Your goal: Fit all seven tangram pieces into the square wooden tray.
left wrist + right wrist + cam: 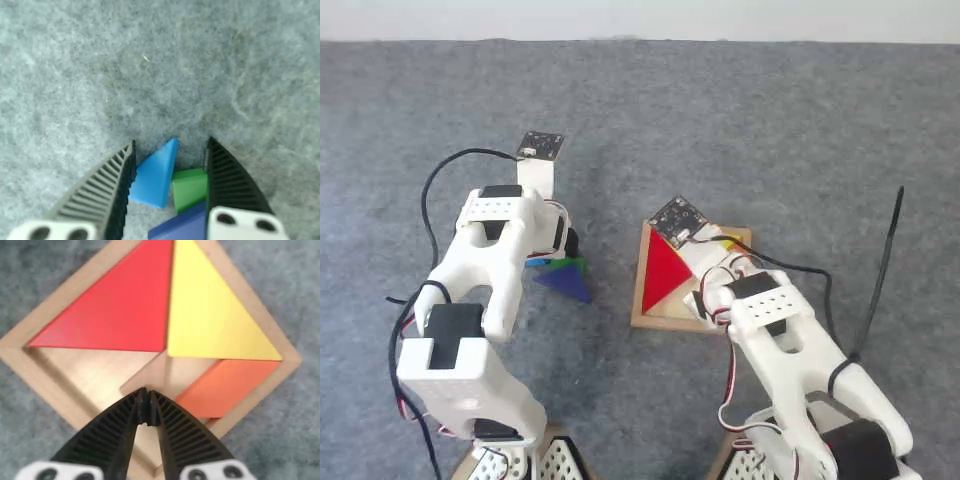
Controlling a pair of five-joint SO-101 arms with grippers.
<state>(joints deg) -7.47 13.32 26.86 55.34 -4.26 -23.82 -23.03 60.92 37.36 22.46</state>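
Your left end effector (171, 142) stands apart, jaws wide over the bench (720, 120) and clamped on nothing. Three loose pieces lie bunched in that gap. The blue triangle (155, 177) lies flat between the fingers (112, 190), its tip about level with the fingertips and one long side close along one finger. The green piece (190, 187) sits just beside it, up against the inner face of the other finger. The navy piece (180, 227) lies farther back toward the wrist, touching the green piece. You cannot tell whether either finger presses on a piece.

Your right end effector (145, 395) is together, tips meeting with nothing between them. It hangs over the tray (75, 292), above the bare wood of its floor; whether the tips touch the wood is unclear. Three pieces lie in the tray beyond the tips. The red triangle (120, 310) and the yellow triangle (210, 315) meet edge to edge and fill the far half. The orange piece (225, 385) lies against the yellow triangle's near side and the rim, off to one side of the tips. The tray is well apart from the left end effector's cluster.
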